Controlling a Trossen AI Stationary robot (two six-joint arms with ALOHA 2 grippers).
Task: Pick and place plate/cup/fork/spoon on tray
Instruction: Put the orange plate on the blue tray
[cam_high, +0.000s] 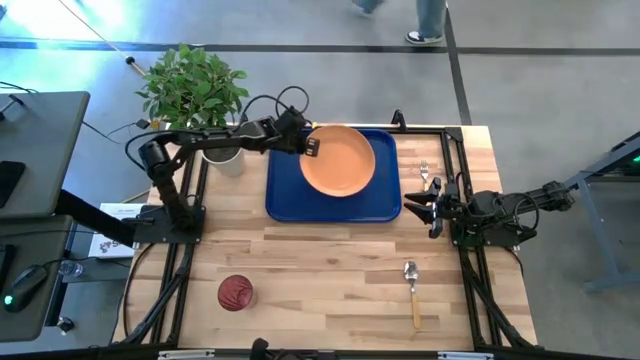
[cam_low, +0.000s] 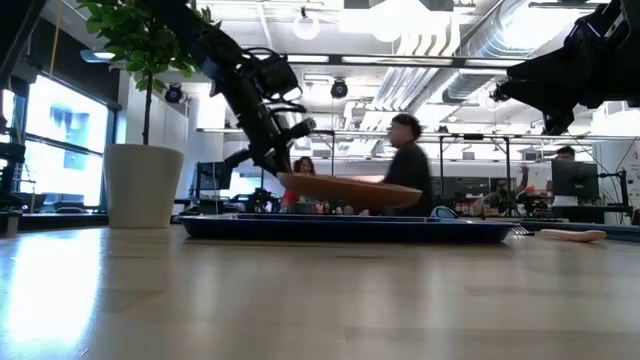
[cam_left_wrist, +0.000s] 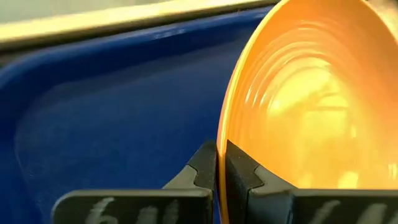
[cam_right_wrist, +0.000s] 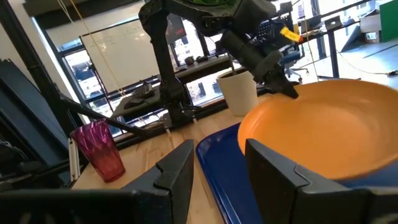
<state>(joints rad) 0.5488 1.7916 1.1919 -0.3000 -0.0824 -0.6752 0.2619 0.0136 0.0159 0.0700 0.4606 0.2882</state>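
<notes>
Over the blue tray (cam_high: 285, 195) at the far side of the table (cam_high: 320, 270), the left claw (cam_high: 309, 146) is clenched on the rim of the orange plate (cam_high: 340, 160), and from above the plate sits inside the tray's outline, toward its right half. Down at table height comes the detail the overhead shot can't give: the plate (cam_low: 350, 190) is tilted and hanging just above the tray (cam_low: 350, 229), not lying flat in it, with the left claw (cam_low: 285, 165) gripping its left edge. The left wrist camera gets right in close, showing the two dark fingers (cam_left_wrist: 202, 171) pinched on either side of the thin plate rim (cam_left_wrist: 298, 106), blue tray floor (cam_left_wrist: 112, 124) behind it. Now the right claw (cam_high: 432, 210) waits just off the tray's right edge, and its own camera shows the fingers (cam_right_wrist: 177, 171) spread apart with nothing between them, looking across at the plate (cam_right_wrist: 323, 137) and the left arm beyond. That same view picks up the red cup (cam_right_wrist: 99, 149) standing upright on the wood; from overhead the cup (cam_high: 236, 293) is at the near left of the table, well apart from the tray. The fork (cam_high: 424, 174) lies just right of the tray, beside the right claw, and the spoon (cam_high: 412, 290) rests at the near right, bowl pointing toward the tray. A potted plant (cam_high: 195, 90) stands at the far left corner.
</notes>
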